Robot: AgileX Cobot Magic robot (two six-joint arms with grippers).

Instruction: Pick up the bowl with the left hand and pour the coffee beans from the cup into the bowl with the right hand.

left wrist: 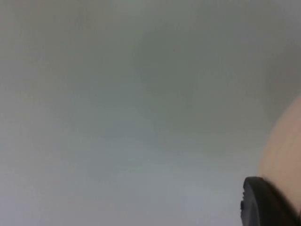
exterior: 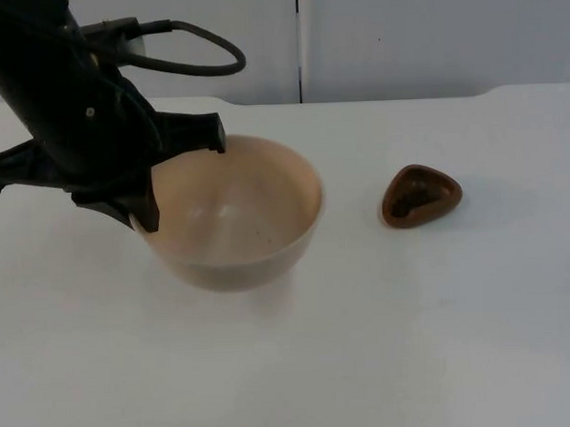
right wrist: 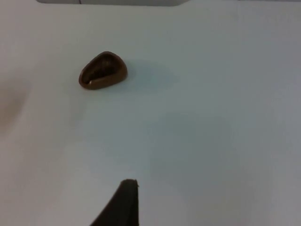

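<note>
A beige bowl [exterior: 233, 211] is held above the table by my left gripper, left of the table's middle, with nothing inside it. My left gripper [exterior: 144, 204] is at the bowl's left rim and hides that part of it. In the left wrist view the bowl's outer wall [left wrist: 284, 150] lies right against the gripper's black tip. A small brown cup [exterior: 421, 195] with dark coffee beans in it stands to the right of the bowl, well apart from it. The right wrist view has the cup [right wrist: 103, 71] some way ahead of my right gripper [right wrist: 126, 190], which hangs above bare table and holds nothing.
The white table [exterior: 411, 340] runs back to the grey partition wall [exterior: 400, 31]. A black cable loop [exterior: 200, 52] from the left arm hangs above the table behind the bowl.
</note>
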